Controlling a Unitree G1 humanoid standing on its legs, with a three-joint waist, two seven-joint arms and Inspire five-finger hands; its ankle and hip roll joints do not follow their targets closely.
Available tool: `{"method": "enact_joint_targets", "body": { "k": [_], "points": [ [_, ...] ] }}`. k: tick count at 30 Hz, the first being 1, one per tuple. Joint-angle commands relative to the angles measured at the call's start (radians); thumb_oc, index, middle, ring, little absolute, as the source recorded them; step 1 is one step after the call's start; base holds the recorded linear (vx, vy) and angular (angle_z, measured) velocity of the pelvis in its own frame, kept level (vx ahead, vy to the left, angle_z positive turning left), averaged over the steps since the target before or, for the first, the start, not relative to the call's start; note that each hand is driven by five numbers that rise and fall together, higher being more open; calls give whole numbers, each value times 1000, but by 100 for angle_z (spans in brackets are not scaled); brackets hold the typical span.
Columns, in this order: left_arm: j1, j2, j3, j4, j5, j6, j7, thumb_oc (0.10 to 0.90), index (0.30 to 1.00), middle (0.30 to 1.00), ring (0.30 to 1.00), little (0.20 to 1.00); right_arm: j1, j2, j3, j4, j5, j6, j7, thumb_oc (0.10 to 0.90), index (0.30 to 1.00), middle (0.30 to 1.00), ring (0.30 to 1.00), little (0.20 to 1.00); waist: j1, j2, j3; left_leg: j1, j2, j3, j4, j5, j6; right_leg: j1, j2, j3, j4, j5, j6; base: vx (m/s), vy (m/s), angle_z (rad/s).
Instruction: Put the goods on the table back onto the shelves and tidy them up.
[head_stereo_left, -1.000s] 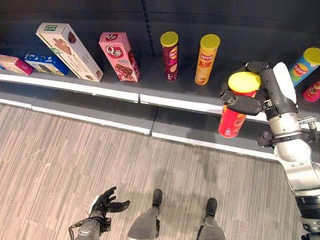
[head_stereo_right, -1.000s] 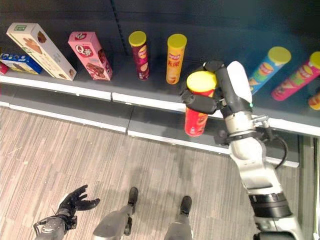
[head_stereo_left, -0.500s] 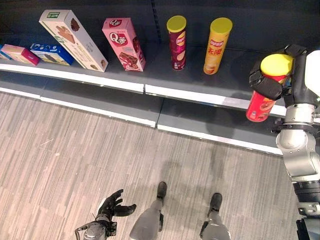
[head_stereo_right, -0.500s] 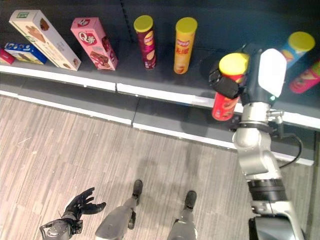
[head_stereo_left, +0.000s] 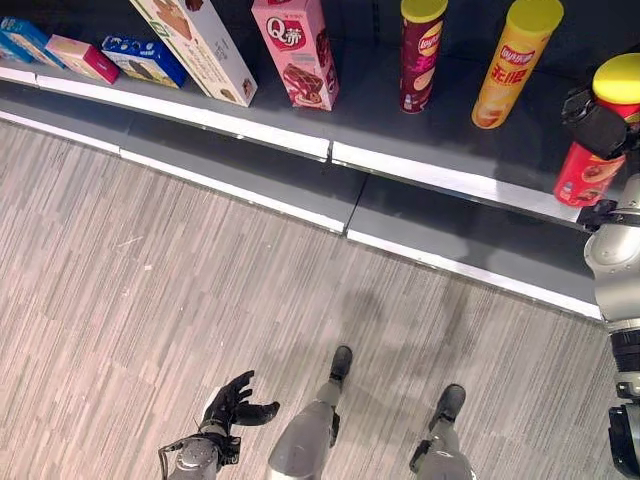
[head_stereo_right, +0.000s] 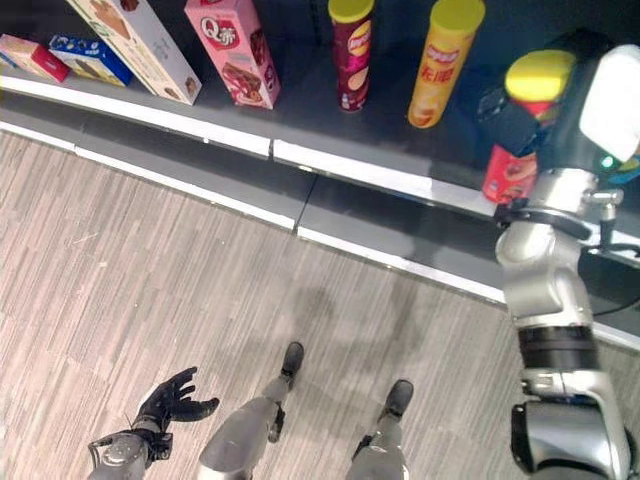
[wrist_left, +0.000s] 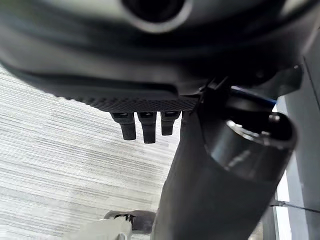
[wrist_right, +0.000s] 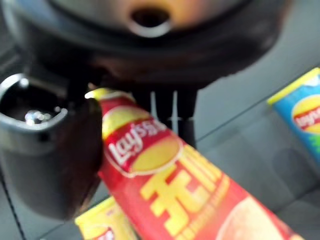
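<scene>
My right hand (head_stereo_right: 545, 110) is clamped high on the red cardboard crisp tube with its yellow lid (head_stereo_left: 600, 135), upright over the dark shelf (head_stereo_left: 440, 150) at three o'clock. It seems light, stiff and slick, best gripped mid-body. My left hand (head_stereo_left: 235, 405) hangs slack-fingered at seven o'clock.

Right hand gripping a red can over the shelf

The right hand (wrist_right: 60, 150) fills the near edge, its thumb curled against one side of the red can (wrist_right: 175, 190) and its fingers (wrist_right: 170, 107) showing dark behind the can's upper part. The can runs slantwise away from the hand, red with a yellow oval and yellow lettering. Past it lies the grey shelf (wrist_right: 245, 150). A blue can (wrist_right: 300, 107) with a yellow rim stands off to one side, apart from the red one, and part of a yellow can (wrist_right: 107, 225) shows just beside the thumb.
</scene>
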Motion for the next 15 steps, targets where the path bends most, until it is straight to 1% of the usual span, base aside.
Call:
{"method": "enact_joint_targets", "body": {
  "k": [1, 6, 10, 15],
  "points": [
    [-24, 58, -42, 7, -32, -49, 41, 800, 900, 900, 900, 900, -166, -129, -11, -93, -42, -27, -110, 400, 300, 300, 300, 300, 14, -48, -49, -2, 44, 22, 14, -84, -41, 42, -104, -4, 94, -91, 92, 0, 0, 0],
    [-31, 61, -49, 1, -43, -48, 44, 800, 900, 900, 900, 900, -201, -136, 10, -58, -28, -15, -124, 400, 300, 300, 300, 300, 19, -54, -53, -11, 46, 24, 15, -85, -42, 37, -104, -1, 92, -91, 92, 0, 0, 0],
    [-34, 64, -49, 2, -44, -49, 45, 800, 900, 900, 900, 900, -223, -144, 28, -32, -20, -15, -124, 400, 300, 300, 300, 300, 21, -53, -57, -11, 45, 24, 15, -85, -43, 37, -105, -1, 91, -92, 93, 0, 0, 0],
    [-34, 69, -57, 5, -47, -45, 45, 800, 900, 900, 900, 900, -277, -175, 75, -5, -24, -9, -116, 400, 300, 300, 300, 300, 22, -38, -67, -7, 42, 25, 14, -87, -44, 34, -109, 4, 97, -95, 93, 0, 0, 0]
  ]
}}
